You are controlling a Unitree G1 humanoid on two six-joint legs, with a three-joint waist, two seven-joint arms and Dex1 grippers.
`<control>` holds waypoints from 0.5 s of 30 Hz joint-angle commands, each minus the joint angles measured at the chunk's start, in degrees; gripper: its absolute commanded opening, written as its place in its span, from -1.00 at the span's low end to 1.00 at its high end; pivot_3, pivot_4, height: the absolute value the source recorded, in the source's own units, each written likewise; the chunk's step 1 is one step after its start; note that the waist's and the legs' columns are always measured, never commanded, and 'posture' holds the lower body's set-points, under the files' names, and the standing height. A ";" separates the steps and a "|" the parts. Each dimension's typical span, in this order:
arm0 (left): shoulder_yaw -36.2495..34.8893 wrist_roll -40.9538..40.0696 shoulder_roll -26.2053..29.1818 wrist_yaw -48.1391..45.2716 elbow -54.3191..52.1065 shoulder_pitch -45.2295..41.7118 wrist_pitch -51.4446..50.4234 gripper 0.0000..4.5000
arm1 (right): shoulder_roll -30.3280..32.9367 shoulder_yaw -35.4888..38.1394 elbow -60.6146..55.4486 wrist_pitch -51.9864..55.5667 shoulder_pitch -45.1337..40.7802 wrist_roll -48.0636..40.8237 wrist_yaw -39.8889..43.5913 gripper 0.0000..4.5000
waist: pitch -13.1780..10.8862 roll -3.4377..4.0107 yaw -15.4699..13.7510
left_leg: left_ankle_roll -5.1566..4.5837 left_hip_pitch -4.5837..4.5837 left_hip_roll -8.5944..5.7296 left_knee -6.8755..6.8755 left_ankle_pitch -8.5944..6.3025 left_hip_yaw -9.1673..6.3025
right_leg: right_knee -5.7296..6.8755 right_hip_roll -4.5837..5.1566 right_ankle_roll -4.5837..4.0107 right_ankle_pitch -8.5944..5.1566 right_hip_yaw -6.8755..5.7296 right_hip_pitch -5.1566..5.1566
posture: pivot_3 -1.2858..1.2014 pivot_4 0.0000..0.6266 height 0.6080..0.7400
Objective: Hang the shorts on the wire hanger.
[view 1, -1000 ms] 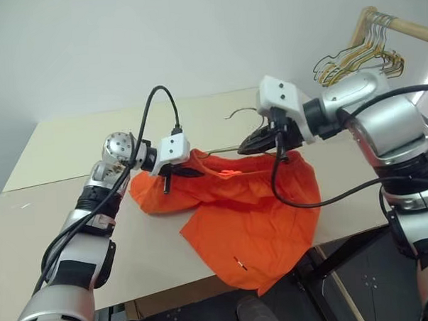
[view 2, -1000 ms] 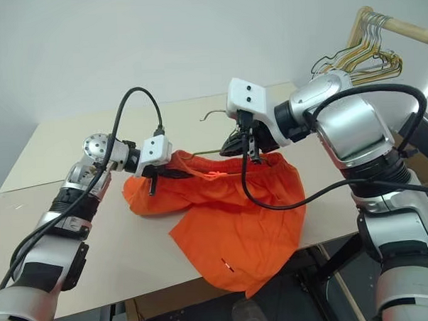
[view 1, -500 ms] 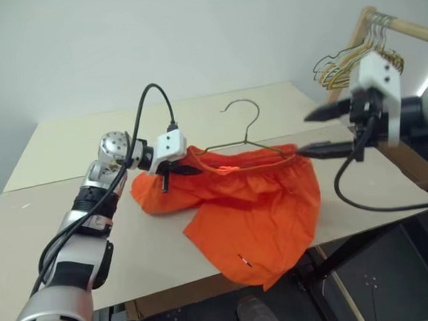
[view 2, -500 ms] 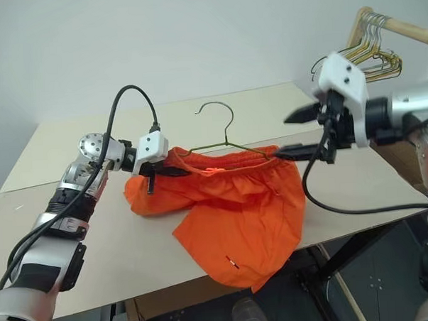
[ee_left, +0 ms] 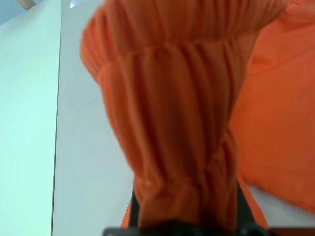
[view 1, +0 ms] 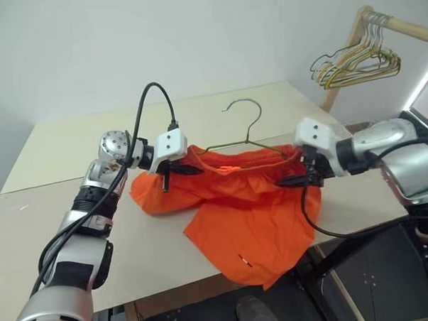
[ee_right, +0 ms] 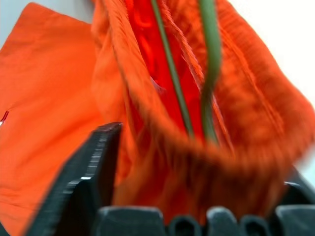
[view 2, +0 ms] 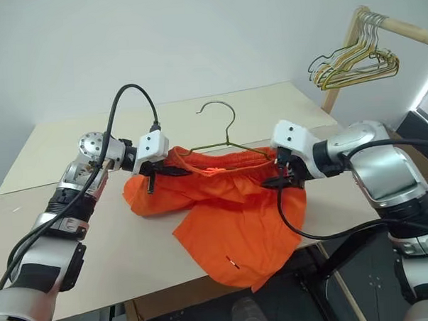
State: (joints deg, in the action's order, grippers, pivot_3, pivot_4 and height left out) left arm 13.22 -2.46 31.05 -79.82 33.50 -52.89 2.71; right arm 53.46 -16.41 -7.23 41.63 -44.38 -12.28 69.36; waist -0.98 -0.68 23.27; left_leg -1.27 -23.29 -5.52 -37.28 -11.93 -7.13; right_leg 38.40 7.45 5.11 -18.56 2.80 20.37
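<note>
The lower part of the wire hanger (view 1: 245,134) is hidden inside the waistband of the shorts (view 1: 237,202); its hook and shoulders are seen above the fabric. The shorts are draped on the counter (view 1: 74,209), one leg hung past the near edge. The left claw (view 1: 177,170) is clamped on the gathered waistband end, forearm raised, wrist bent inward. The right claw (view 2: 280,177) is set at the opposite waistband end, fingers (ee_right: 91,172) spread either side of the fabric; a grip cannot be confirmed. In the right wrist view, two wires are shown inside the waistband.
</note>
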 commanded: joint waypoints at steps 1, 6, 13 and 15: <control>-1.90 -1.78 0.60 0.25 -2.65 0.05 0.03 -1.00 | 0.02 -0.38 0.36 -2.06 -1.80 1.26 1.37 -0.21 | 0.00 0.00 -0.32 | 0.00 0.01 0.00 0.00 0.00 0.00 | -0.01 0.00 0.00 0.00 0.00 0.00 | -0.24 -1.00 1.00; -2.36 -2.26 0.80 0.75 -4.28 1.44 0.21 -1.00 | 0.03 -0.27 0.44 -2.16 -1.53 1.45 2.40 -0.98 | 0.00 0.00 -0.46 | 0.00 0.01 0.00 -0.02 0.00 0.00 | 0.00 0.00 0.00 0.00 0.01 0.00 | -0.24 -1.00 1.00; -5.86 -8.49 -0.10 -0.43 -5.69 1.64 -3.81 -0.39 | 0.56 1.97 -1.43 2.27 0.82 -0.56 2.23 -1.00 | 0.00 0.00 -0.56 | 0.00 0.01 0.00 -0.02 0.00 -0.01 | -0.01 0.00 0.00 0.00 0.00 -0.01 | -0.24 -1.00 1.00; -7.13 -9.70 -0.10 0.50 -6.04 1.62 -4.72 -0.09 | 1.23 3.65 -2.72 4.66 2.44 -2.11 1.82 -1.00 | 0.00 0.00 -0.66 | 0.00 0.01 0.00 -0.04 0.00 -0.01 | -0.01 0.00 0.00 0.00 0.00 -0.01 | -0.24 -1.00 1.00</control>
State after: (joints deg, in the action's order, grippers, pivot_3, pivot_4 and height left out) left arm 8.63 -9.80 30.77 -80.02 29.40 -49.66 -1.28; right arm 53.41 -16.08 -8.18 44.28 -41.96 -12.99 71.81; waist -0.98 -0.68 22.61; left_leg -1.27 -23.29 -5.52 -37.32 -11.93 -7.14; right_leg 38.39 7.45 5.11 -18.56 2.80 20.35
